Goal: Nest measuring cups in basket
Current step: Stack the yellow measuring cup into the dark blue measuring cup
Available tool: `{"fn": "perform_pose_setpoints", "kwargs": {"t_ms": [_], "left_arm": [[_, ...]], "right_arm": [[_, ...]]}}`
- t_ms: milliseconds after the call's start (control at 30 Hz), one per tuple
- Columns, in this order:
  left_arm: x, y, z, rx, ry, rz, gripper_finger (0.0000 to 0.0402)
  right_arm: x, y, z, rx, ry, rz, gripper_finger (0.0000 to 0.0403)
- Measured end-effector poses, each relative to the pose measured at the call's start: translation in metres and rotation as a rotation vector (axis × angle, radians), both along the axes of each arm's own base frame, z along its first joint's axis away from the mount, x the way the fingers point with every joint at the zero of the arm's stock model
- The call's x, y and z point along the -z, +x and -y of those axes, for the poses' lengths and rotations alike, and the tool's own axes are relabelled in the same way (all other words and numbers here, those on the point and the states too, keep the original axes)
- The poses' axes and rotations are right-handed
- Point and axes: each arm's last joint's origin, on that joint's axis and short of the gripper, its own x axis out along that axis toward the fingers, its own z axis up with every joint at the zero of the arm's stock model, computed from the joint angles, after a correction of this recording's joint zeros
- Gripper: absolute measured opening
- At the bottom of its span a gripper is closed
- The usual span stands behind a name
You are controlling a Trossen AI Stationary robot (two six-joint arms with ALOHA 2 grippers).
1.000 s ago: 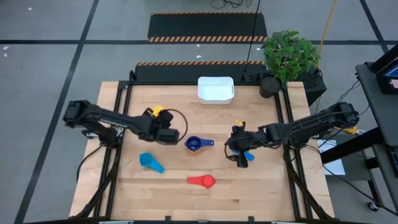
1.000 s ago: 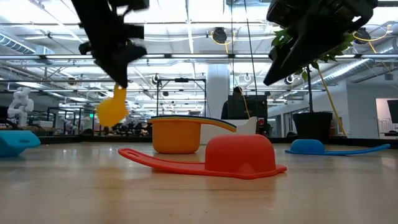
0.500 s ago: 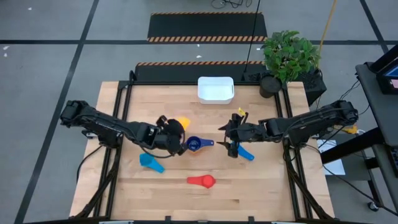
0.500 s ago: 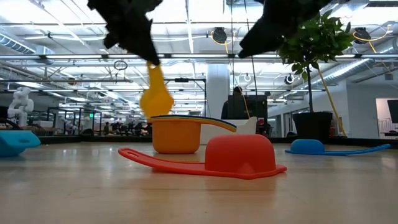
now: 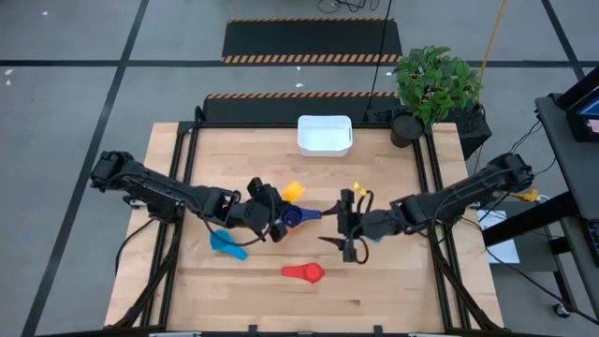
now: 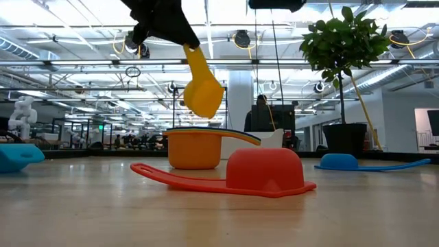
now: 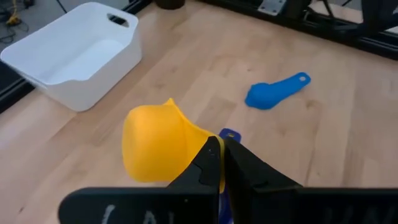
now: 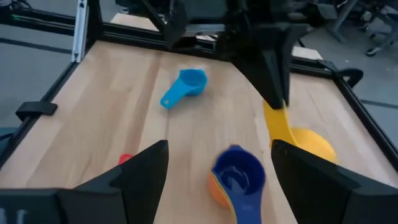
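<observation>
My left gripper (image 5: 272, 212) is shut on a yellow measuring cup (image 5: 293, 192), which it carries in the air just beyond a stack of cups (image 5: 292, 216). That stack is an orange cup (image 6: 194, 149) with a dark blue cup (image 8: 236, 176) inside, standing on the table. My right gripper (image 5: 343, 241) is open and hovers right of the stack, touching nothing. A light blue cup (image 5: 227, 244) lies at the left. A red cup (image 5: 304, 272) lies mouth down near the front. A small blue cup (image 7: 273, 93) lies under my right arm. The white basket (image 5: 325, 134) sits at the far edge. My left gripper pinches the yellow cup's flat handle (image 7: 211, 155) between its two fingers (image 7: 239, 165), which lie along the handle. The cup is lifted clear of the table. Its bowl (image 6: 204, 92) hangs tilted below and ahead of the fingers, above the orange cup.
A potted plant (image 5: 432, 86) in a black pot stands on the table's far right corner. Bare wood lies between the stack and the basket. My two arms reach in from the left and right sides and come close together at mid-table.
My left gripper has carried the yellow cup toward the table's right and upward, from well left of the stack to just beyond it, and the cup has swung to a tilt. My right gripper has risen out of the low view and shifted slightly left.
</observation>
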Motion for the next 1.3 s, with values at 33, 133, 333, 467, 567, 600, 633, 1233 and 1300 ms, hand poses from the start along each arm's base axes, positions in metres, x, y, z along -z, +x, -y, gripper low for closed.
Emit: {"fn": "perform_pose_setpoints", "kwargs": {"t_ms": [33,133,333,467,567,600,633,1233,1300], "left_arm": [[0.000,0.000,0.001,0.009,-0.005,0.004,0.0006],[-0.002,0.002,0.002,0.032,-0.025,0.019,0.0005],[-0.003,0.002,0.009,0.112,-0.042,0.023,0.0005],[-0.002,-0.001,0.019,0.176,-0.029,0.004,0.0005],[-0.002,-0.003,0.026,0.218,-0.009,-0.003,0.0005],[-0.002,-0.004,0.028,0.229,-0.003,-0.005,0.0005],[-0.002,-0.004,0.030,0.237,0.002,-0.005,0.0005],[-0.008,-0.001,0.035,0.297,0.003,0.057,0.0005],[-0.008,-0.001,0.036,0.309,0.000,0.057,0.0005]], "right_arm": [[0.000,0.004,-0.003,-0.008,-0.007,-0.002,0.0279],[0.005,0.020,-0.012,-0.026,-0.035,-0.028,0.0279],[0.017,0.046,-0.022,-0.040,-0.100,-0.069,0.0279],[0.015,0.049,-0.021,0.008,-0.149,-0.061,0.0279],[0.011,0.047,-0.021,0.011,-0.139,-0.048,0.0279],[0.011,0.047,-0.021,0.012,-0.133,-0.048,0.0279],[0.011,0.047,-0.021,0.013,-0.128,-0.047,0.0279],[0.019,0.056,-0.016,0.042,-0.062,-0.047,0.0279],[0.021,0.057,-0.014,0.048,-0.067,-0.060,0.0279]]}}
